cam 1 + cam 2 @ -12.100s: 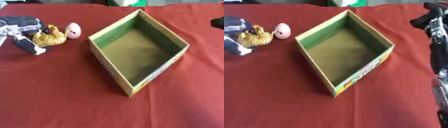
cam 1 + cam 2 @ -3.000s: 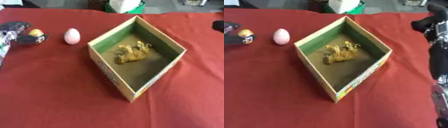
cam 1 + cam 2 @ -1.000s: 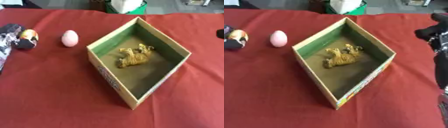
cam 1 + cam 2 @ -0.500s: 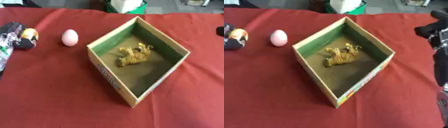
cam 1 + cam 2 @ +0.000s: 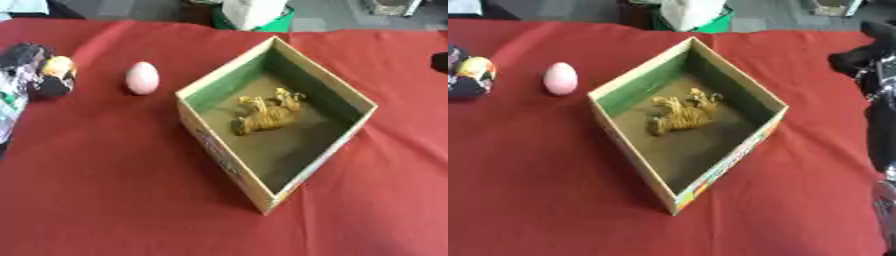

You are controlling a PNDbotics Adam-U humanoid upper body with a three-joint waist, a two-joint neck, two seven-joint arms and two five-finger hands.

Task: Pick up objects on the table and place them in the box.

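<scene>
I see one box (image 5: 332, 145) sitting corner-on at mid-table, bare red cloth (image 5: 105, 200) all around it. One tiger toy (image 5: 265, 116) lies inside, long axis running near-left to far-right. One pink egg (image 5: 142, 77) stands upright left of the box, apart from it. My left hand (image 5: 35, 75) curls around one small orange object (image 5: 59, 67) at the left edge. My right hand (image 5: 859, 57) shows dark at the right edge; I cannot tell its fingers.
</scene>
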